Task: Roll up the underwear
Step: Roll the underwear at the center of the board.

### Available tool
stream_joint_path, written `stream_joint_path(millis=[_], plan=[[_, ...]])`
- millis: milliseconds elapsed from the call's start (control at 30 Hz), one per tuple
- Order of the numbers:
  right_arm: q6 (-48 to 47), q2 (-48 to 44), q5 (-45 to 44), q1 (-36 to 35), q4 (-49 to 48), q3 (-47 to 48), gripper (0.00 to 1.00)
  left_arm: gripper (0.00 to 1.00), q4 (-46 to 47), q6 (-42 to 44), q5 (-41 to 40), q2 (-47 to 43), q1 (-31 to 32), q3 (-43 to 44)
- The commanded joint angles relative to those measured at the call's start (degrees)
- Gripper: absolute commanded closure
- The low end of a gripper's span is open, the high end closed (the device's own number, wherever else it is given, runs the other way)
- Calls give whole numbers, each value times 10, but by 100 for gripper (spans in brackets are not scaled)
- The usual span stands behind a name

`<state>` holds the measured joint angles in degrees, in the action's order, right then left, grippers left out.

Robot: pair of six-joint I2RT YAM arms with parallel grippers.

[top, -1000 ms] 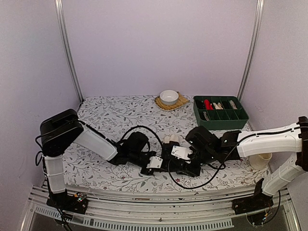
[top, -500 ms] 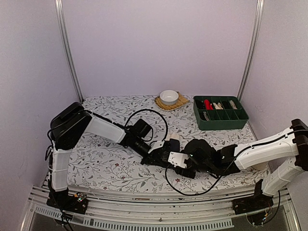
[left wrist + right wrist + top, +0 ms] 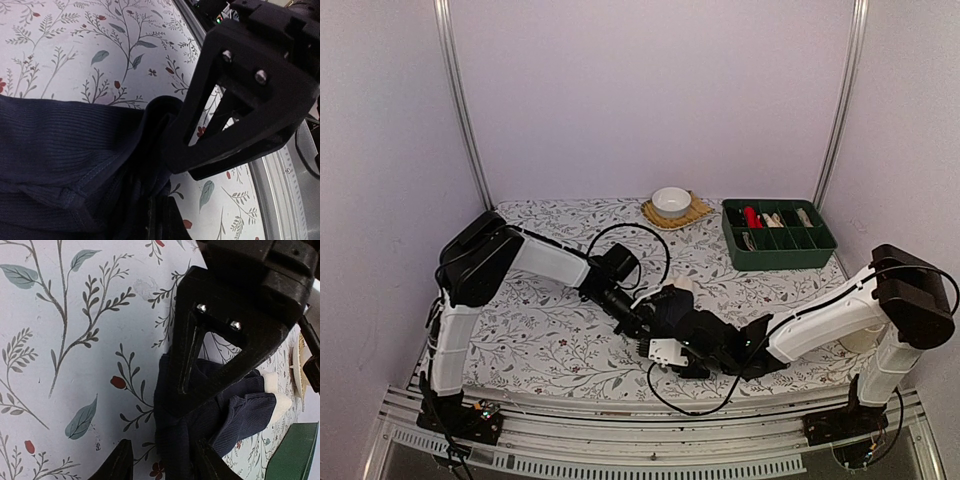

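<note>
The underwear (image 3: 692,316) is a bunched dark ribbed cloth at the table's middle front. I make out only one garment, and no orange tag shows. My left gripper (image 3: 642,322) is shut on its gathered edge; in the left wrist view the cloth (image 3: 60,150) bunches at my gripper (image 3: 162,212). My right gripper (image 3: 663,338) is open, and its fingers (image 3: 120,462) straddle the cloth's edge (image 3: 240,410), with the gripper (image 3: 162,460) low over the table. The left finger (image 3: 200,355) pins the cloth just ahead. The right gripper (image 3: 235,95) touches the same fold.
A white bowl (image 3: 671,200) on a woven mat stands at the back. A green divided tray (image 3: 778,235) with small items is at the back right. A cream cup (image 3: 861,335) stands at the right edge. A small white object (image 3: 678,287) lies behind the cloth. The table's metal front rail (image 3: 280,195) is close.
The left arm has turned its gripper almost in place. The right arm has stretched lower and further left, bringing both grippers together at the cloth near the front.
</note>
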<state>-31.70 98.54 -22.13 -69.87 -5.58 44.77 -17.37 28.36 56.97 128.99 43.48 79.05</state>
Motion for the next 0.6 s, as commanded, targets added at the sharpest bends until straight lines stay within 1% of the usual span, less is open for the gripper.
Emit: stream_joint_path(millis=[0,133,200,300,333,367,467,567], plan=[[-15,27,-29,-8,-14,20,60,100,-71,-26,-59,46,-19,-12],[-14,48,-54,-8,-14,25,63,100,-75,-24,-53,50,-21,-9],[-15,56,-63,-8,-11,29,67,100,-78,-25,-49,52,-22,-6],[-11,64,-74,-8,-7,32,77,100,-84,-24,-42,52,-23,-2],[-7,65,-79,-8,-7,32,80,100,-84,-23,-41,52,-24,-3],[-6,66,-79,-8,-6,32,85,100,-84,-21,-41,52,-25,-4],[4,68,-68,1,9,39,90,100,-83,-14,-36,47,-24,-7],[23,66,-38,11,32,45,91,99,-72,-11,-35,36,-24,-17]])
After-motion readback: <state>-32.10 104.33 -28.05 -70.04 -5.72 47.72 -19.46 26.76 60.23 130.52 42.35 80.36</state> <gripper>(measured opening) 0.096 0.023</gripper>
